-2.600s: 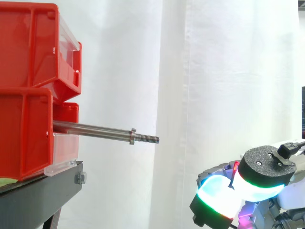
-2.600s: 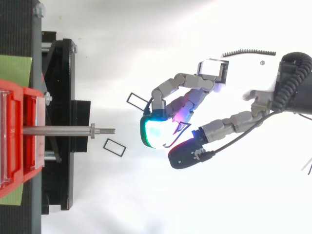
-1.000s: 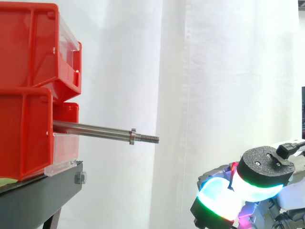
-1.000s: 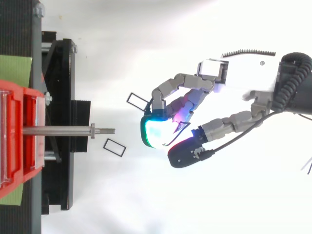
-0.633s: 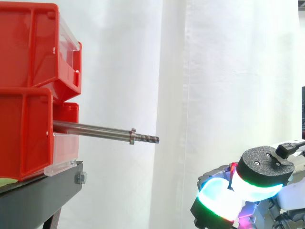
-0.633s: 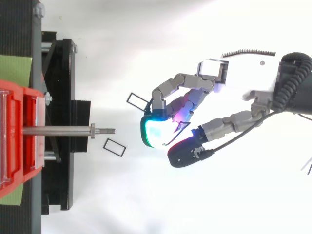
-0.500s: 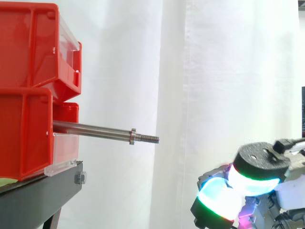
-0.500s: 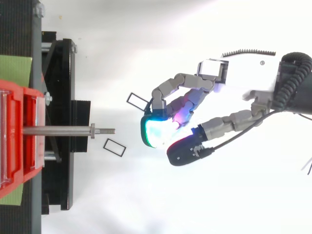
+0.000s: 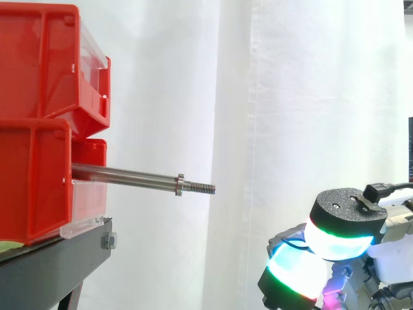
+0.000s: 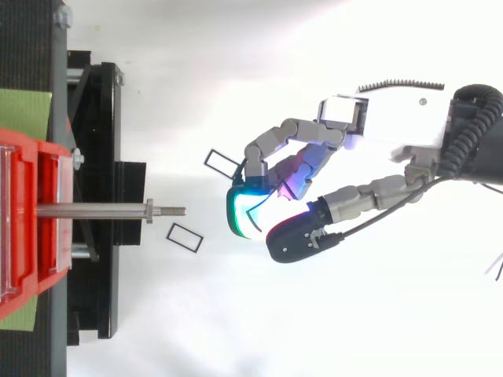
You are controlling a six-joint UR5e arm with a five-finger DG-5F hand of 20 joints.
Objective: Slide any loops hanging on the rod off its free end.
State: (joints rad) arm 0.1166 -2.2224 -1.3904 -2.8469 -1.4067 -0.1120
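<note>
1. The stacked red plastic bins (image 9: 39,129) sit on the black stand (image 9: 58,265) at the left. The polished steel rod (image 9: 129,175) projects level from between them towards the right. It ends in a small collar (image 9: 180,185) and a short threaded tip (image 9: 201,188).
2. The rod is bare along its whole exposed length, so the work at the rod appears complete.
3. In the top view, two loose black rectangular wire loops (image 10: 222,163) (image 10: 185,236) lie on the white surface just past the threaded tip, one to either side of the rod's line.
4. The hand (image 10: 377,126) is well to the right of the free end. In the side view it is also lower than the rod.
5. The fingers (image 10: 275,143) are curled with the thumb brought in against them. They appear to pinch a third thin black loop (image 10: 255,214) at the glowing pads.
6. The step in hand is judged to be disposal of this third thin black loop.
   - Keep the hand clear of the threaded tip and the black stand.
   - Straighten the fingers and thumb together so the wire does not snag on a pad.
   - Release over open white surface, near the two loose loops.
   - Check that nothing swings back towards the rod.
</note>
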